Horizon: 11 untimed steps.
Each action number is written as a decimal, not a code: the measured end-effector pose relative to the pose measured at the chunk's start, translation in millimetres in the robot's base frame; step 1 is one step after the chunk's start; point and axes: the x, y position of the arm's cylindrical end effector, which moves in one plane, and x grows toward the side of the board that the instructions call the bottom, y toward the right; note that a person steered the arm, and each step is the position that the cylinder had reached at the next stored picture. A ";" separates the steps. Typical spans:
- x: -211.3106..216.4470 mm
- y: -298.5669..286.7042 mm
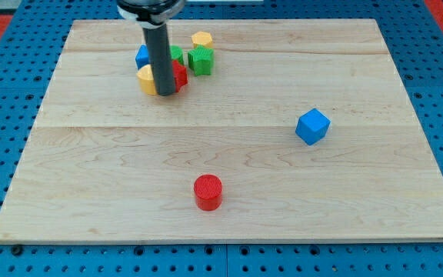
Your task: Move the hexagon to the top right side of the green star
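Nudging the yellow hexagon block (201,38) comes next; my tip (165,94) sits left of the green star block (201,60), amid clutter. No jaws fitted.

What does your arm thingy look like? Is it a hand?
No hand here. My arm ends in a straight, dark grey rod, round like a thick marker. At the view's top it joins a wider black collar with a pale ring, mostly cut off by the picture's edge. My tip is plain and blunt, with no fingers, cables or markings that I can see.
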 end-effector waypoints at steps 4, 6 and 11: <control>23.7 -27.5; 24.6 96.9; -170.5 21.6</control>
